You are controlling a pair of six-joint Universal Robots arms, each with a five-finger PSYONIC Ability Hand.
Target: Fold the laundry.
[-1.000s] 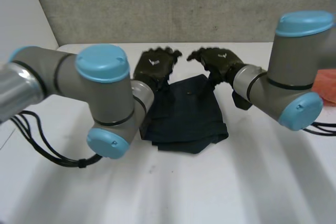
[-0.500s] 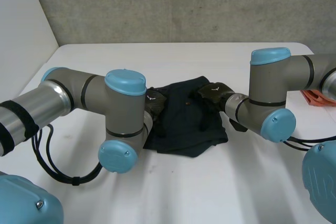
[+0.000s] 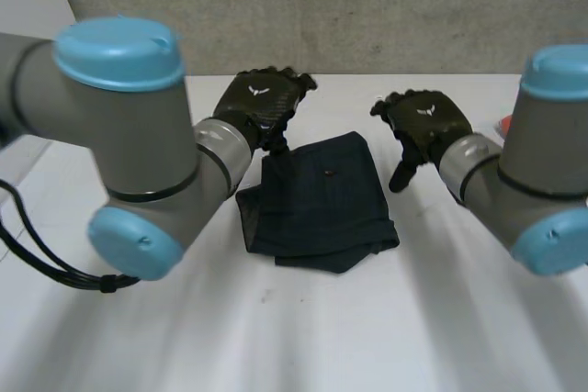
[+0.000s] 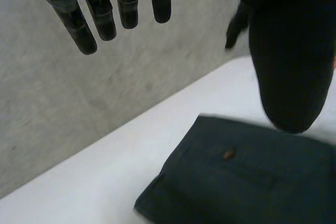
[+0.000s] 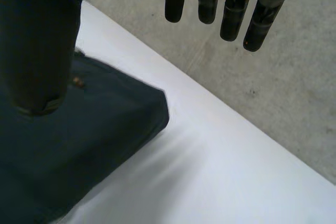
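On the table's middle: a dark navy cloth (image 3: 317, 195) lies folded into a rough rectangle on the white table (image 3: 367, 337), between the two hands. Its near edge is uneven, with a lower layer showing past the upper one.
Cloth detail: a small brownish spot (image 3: 328, 173) sits on the top layer toward the far edge. It also shows in the left wrist view (image 4: 228, 154) and the right wrist view (image 5: 77, 82).
Left hand: the left hand (image 3: 262, 103) hangs over the cloth's far left corner. In its own wrist view the fingers (image 4: 102, 17) are straight and slightly spread with nothing in them, and the thumb (image 4: 286, 51) stands apart from them. The hand is relaxed and holds no fabric.
Cloth from the left wrist: the cloth (image 4: 247, 182) lies flat below the palm, one corner pointing toward the wall.
Right hand: the right hand (image 3: 424, 121) hangs just beside the cloth's far right corner, thumb pointing down. In its own wrist view the fingers (image 5: 231, 14) are straight and empty, with the thumb (image 5: 37, 40) well apart from them. Here too the hand is slack and grips nothing.
Cloth from the right wrist: the cloth (image 5: 79, 140) lies under the thumb side, its corner resting flat on the table.
Backdrop: a grey concrete wall (image 3: 367, 6) rises behind the table's far edge.
Arms: both arms reach forward from the near side, grey with light-blue caps.
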